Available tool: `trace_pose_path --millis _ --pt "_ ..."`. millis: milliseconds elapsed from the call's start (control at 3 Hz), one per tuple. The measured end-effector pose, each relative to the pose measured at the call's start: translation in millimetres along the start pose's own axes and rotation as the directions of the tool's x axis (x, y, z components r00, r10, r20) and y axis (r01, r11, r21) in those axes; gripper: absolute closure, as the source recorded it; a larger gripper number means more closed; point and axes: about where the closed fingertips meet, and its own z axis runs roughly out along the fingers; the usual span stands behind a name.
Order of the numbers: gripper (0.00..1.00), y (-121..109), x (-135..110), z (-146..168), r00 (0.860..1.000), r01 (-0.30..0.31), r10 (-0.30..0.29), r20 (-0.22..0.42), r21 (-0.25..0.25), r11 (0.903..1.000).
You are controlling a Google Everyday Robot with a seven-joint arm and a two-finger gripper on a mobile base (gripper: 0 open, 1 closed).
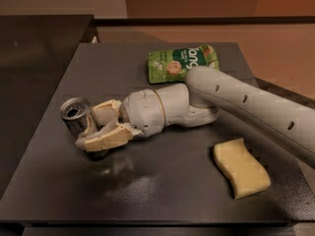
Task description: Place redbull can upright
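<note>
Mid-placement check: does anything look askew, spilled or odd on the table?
Only the redbull can, left of centre, in the opening pincer: it leans, top tipped leftward, not yet upright. No spill shows. The green snack bag and yellow sponge lie flat, clear of it.

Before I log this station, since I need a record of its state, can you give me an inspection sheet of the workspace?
Surface: dark grey table, with a faint sheen near the front.
Job's things: redbull can, left of centre, tilted rather than upright, silver end facing up and left.
Clutter: green snack bag lying flat at the back; yellow sponge at the front right, apart from everything else.
Grippers: gripper at the left of the table, opening at the redbull can; the arm reaches in from the right.
Cables: nothing seen.
Surroundings: darker counter to the left; tan floor beyond the table.
</note>
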Motion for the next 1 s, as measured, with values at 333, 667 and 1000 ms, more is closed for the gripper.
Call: trace_pose_path --millis 333,667,1000 --pt "0.12 1.9 6.1 -0.9 1.000 -0.003 0.003 -0.017 -0.005 1.0000" --pt "0.00 2.6 5.3 0.9 1.000 -0.002 0.002 -0.017 -0.009 1.0000" --pt "0.00 2.6 5.3 0.9 1.000 -0.002 0.002 -0.017 -0.009 1.0000"
